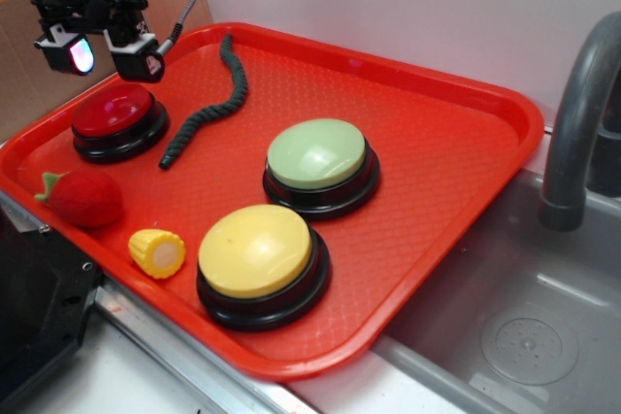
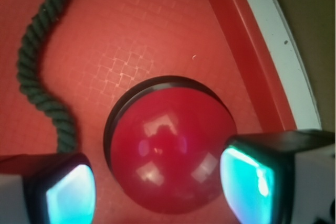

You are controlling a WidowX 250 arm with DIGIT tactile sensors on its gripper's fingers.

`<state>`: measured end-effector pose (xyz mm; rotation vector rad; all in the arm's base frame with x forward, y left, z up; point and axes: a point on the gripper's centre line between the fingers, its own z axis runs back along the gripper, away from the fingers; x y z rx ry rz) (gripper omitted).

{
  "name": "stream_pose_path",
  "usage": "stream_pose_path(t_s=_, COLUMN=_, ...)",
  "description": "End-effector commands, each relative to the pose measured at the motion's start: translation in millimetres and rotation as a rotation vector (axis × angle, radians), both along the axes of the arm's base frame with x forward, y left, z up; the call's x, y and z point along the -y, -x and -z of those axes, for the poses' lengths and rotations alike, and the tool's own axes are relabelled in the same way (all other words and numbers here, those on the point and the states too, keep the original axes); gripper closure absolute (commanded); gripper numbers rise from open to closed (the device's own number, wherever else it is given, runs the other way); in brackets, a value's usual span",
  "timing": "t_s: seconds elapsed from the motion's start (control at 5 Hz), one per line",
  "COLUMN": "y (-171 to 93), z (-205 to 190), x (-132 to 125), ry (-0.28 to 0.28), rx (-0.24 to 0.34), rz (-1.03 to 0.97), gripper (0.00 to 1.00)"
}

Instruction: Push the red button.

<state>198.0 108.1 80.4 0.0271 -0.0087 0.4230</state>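
Observation:
The red button [image 1: 114,110] with a glossy domed top on a black base sits at the far left of the red tray [image 1: 456,143]. My gripper [image 1: 105,57] hangs just above it, open, with nothing between its fingers. In the wrist view the red button [image 2: 170,153] fills the lower middle. My gripper [image 2: 157,187] straddles the near part of the dome, one glowing pad [image 2: 71,195] at the left and one [image 2: 247,182] at the right. The pads stand apart from the dome.
A dark green rope [image 1: 209,109] [image 2: 42,77] lies right of the red button. A green button [image 1: 318,157], a yellow button [image 1: 257,254], a corn piece [image 1: 158,252] and a fuzzy strawberry [image 1: 85,197] share the tray. A faucet [image 1: 577,123] and sink [image 1: 524,327] are at the right.

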Motion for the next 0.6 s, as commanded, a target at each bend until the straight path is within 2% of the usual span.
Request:
stream_pose_path(t_s=0.0, y=-11, z=-34, x=2, ry=-0.060, rx=0.065, rz=0.027, gripper=0.00)
stream_pose_path(t_s=0.4, y=-10, z=-49, x=11, ry=-0.051, rx=0.060, rz=0.035, gripper=0.00)
